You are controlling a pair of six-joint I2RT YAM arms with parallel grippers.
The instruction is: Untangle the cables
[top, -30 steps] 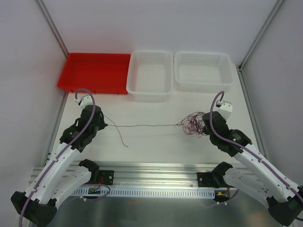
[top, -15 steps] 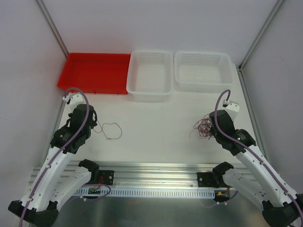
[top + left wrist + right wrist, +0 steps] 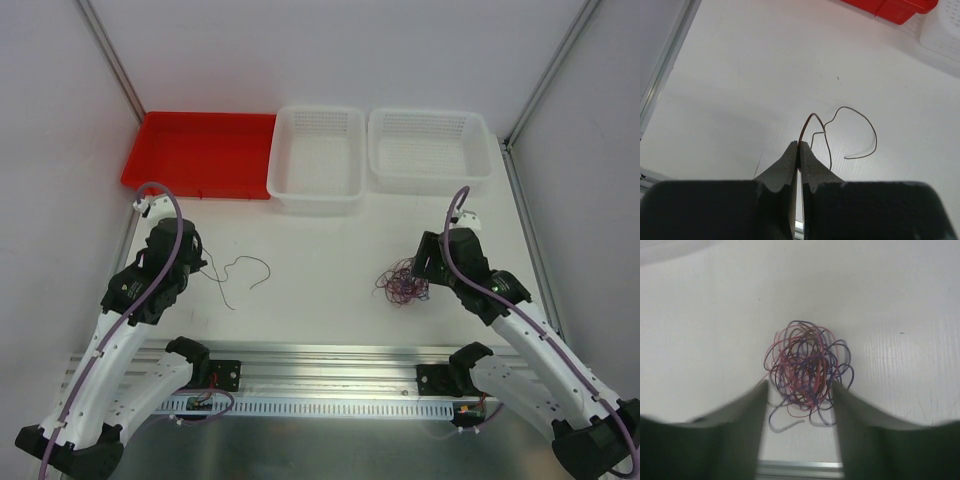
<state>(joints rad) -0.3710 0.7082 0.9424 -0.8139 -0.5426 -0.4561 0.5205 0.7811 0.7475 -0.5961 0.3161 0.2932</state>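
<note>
A tangle of thin red, purple and dark cables [image 3: 400,283] lies on the white table right of centre. My right gripper [image 3: 420,270] stands open just right of it. In the right wrist view the tangle [image 3: 807,365] rests on the table at the fingertips of that gripper [image 3: 799,390], touching neither finger that I can see. One dark cable [image 3: 245,272] lies curled on the table at the left, apart from the tangle. My left gripper [image 3: 204,267] is shut on it part-way along. The left wrist view shows the gripper [image 3: 799,146] pinching that strand [image 3: 860,131].
A red tray [image 3: 205,150] sits at the back left. Two white mesh baskets [image 3: 317,200] [image 3: 430,183] stand beside it along the back. An aluminium rail [image 3: 330,355] runs along the near edge between the arm bases.
The strand stretched taut between the two grippers has come out of the tangle and curled up by the left gripper. The right gripper has opened and dropped the tangle onto the table.
</note>
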